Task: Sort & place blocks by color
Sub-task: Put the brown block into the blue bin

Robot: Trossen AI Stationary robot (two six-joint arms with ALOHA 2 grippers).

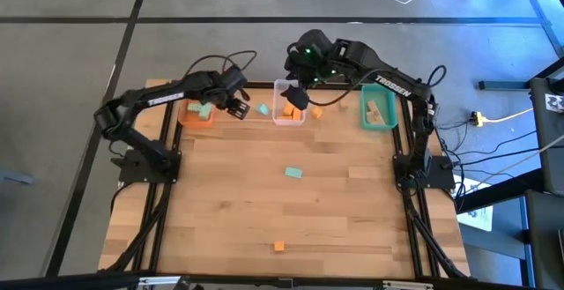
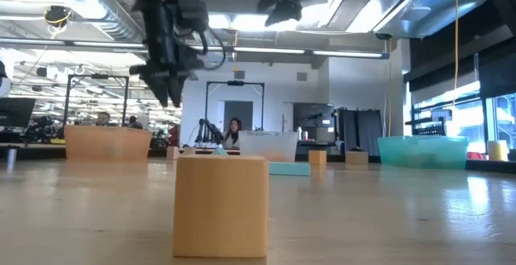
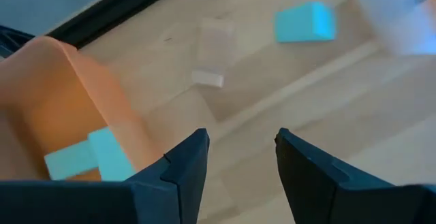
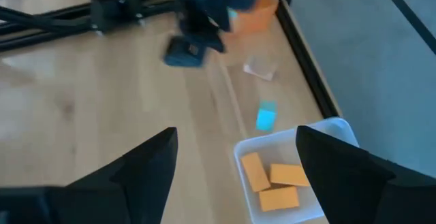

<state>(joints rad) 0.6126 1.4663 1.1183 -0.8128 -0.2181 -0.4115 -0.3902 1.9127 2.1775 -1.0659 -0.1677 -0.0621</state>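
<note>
My left gripper [image 1: 236, 105] [image 3: 242, 139] hangs open and empty over the table just right of the orange bin [image 1: 197, 115], which holds mint blocks [image 3: 88, 159]. My right gripper [image 1: 298, 96] [image 4: 235, 139] is open and empty above the clear bin [image 1: 289, 114], where three orange blocks [image 4: 272, 180] lie. A mint block [image 1: 263, 109] [image 3: 304, 22] and a pale wood block [image 3: 212, 54] lie flat on the table between those bins. Loose on the table are another mint block [image 1: 293, 173], an orange block [image 1: 279, 247] near the near edge, and an orange block [image 1: 317, 111].
The teal bin [image 1: 379, 110] at the far right holds wood blocks. All three bins stand in a row along the far edge. The arm bases [image 1: 145, 162] [image 1: 423, 171] stand at the left and right sides. Bare wood lies across the table's middle and near part.
</note>
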